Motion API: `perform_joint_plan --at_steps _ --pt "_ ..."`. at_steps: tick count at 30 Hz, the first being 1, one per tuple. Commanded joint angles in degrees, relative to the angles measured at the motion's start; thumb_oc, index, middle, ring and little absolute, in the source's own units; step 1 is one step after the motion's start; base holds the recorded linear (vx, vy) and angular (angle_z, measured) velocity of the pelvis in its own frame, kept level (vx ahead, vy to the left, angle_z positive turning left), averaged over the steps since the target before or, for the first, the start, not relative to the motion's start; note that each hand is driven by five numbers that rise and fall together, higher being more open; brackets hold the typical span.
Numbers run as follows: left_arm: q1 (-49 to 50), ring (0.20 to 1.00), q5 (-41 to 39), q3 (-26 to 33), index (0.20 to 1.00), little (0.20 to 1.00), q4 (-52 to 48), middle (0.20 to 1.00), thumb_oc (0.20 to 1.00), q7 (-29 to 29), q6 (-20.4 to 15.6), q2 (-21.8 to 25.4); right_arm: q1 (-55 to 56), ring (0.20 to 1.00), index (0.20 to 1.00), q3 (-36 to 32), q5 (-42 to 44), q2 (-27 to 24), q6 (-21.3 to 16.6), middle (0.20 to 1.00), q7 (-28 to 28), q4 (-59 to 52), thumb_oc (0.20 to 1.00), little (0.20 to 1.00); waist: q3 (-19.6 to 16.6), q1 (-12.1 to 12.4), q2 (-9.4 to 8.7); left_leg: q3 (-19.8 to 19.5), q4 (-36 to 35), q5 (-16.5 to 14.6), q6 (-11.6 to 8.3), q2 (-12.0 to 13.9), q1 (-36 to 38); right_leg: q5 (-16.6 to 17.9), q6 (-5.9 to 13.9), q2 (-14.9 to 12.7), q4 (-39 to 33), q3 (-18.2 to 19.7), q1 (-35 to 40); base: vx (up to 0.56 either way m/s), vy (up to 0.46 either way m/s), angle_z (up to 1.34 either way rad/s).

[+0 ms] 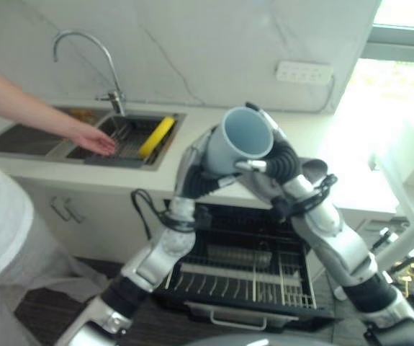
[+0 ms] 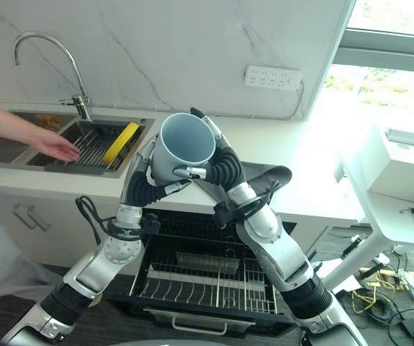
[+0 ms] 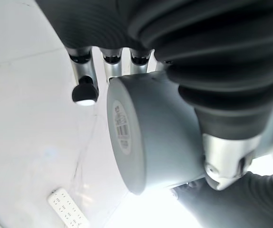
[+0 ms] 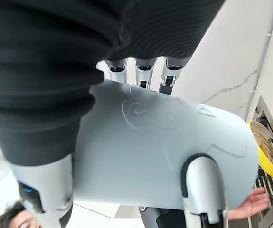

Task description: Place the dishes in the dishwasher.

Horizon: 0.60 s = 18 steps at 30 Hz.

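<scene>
Right now a pale grey-blue cup [image 2: 183,148] sits mid-frame, raised above the open dishwasher rack [image 2: 214,277], mouth tilted up toward the camera. Only the left robot hand [image 2: 143,173] clasps it, curled under its base and side; the right robot hand [image 2: 217,167] is still open around the opposite wall. It looks light, rigid and smooth, probably plastic, so slippery rather than fragile; gripping round the wall suits it. At upper left a person's hand [image 2: 57,148] reaches over the sink [image 2: 19,164], near a yellow dish [image 2: 120,143].
</scene>
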Motion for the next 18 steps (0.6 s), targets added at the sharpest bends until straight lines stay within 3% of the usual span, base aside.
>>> perform_joint_plan --at_steps 1,2,3,4,18 --pt "-8.11 0.200 0.74 -4.22 0.200 0.200 -1.76 0.200 0.200 -1.82 -1.98 1.08 -9.83 1.000 1.000 0.90 -0.88 1.72 -1.84 1.000 0.39 -1.45 1.000 1.000 1.47 0.31 -0.21 -1.74 0.08 -2.96 0.46 0.61 1.84 0.74 0.46 0.28 0.02 -0.95 0.34 0.00 0.000 0.00" --pt "-8.11 0.200 0.82 -4.25 0.200 0.200 -1.78 0.200 0.200 -1.99 -1.97 1.07 -9.95 0.768 0.768 0.91 -0.86 1.78 -1.85 0.768 0.65 -1.55 0.768 0.768 1.48 0.32 -0.21 -1.76 0.08 -2.96 0.47 0.59 1.85 0.73 0.43 0.29 0.02 -0.95 0.35 0.00 0.000 0.00" --pt "-8.02 0.200 0.96 -4.37 0.200 0.200 -1.72 0.200 0.200 -2.10 -2.11 1.08 -10.10 0.357 0.357 0.89 -0.87 1.79 -1.93 0.357 0.57 -1.75 0.357 0.357 1.50 0.34 -0.21 -1.78 0.08 -2.96 0.48 0.58 1.87 0.73 0.39 0.32 0.02 -0.95 0.37 0.00 0.000 0.00" --pt "-8.05 0.200 1.04 -4.60 0.200 0.200 -1.53 0.200 0.200 -2.09 -2.34 1.16 -10.56 0.200 0.200 0.88 -0.68 1.72 -2.20 0.200 0.73 -1.70 0.200 0.200 1.54 0.38 -0.27 -1.86 0.08 -2.95 0.49 0.58 1.85 0.72 0.39 0.37 0.02 -0.91 0.38 0.00 0.000 0.00" --pt "-8.47 0.200 1.82 -6.17 0.200 0.200 -0.77 0.200 0.200 -2.10 -3.36 1.02 -11.16 0.200 0.200 1.63 -4.35 1.84 -4.24 0.200 -0.39 -1.39 0.200 0.200 1.56 0.47 -0.22 -1.98 0.08 -3.05 0.58 0.44 1.76 0.65 0.39 0.37 0.02 -0.94 0.36 0.00 0.000 0.00"
